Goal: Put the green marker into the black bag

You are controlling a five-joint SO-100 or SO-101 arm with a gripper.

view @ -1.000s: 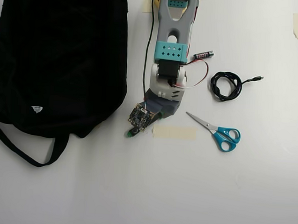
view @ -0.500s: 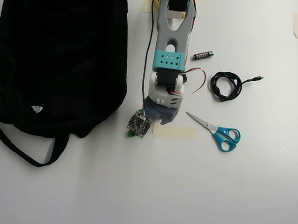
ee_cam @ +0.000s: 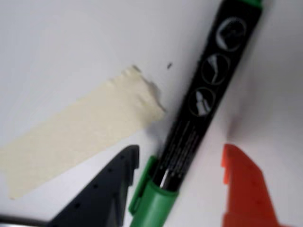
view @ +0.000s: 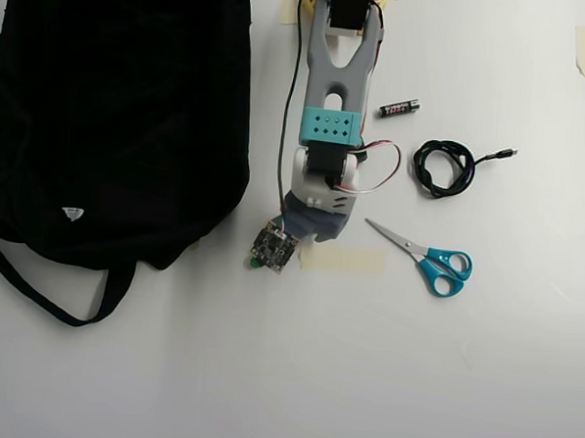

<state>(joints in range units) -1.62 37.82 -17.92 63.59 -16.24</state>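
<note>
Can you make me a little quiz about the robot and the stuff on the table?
1. True or false: in the wrist view, the green marker lies between the open gripper fingers.
2. In the overhead view, which lies nearest the scissors: A) black bag, B) strip of tape, C) battery?
3. What colour are the scissors' handles?

Key: 1 true. 2 B. 3 blue.
</note>
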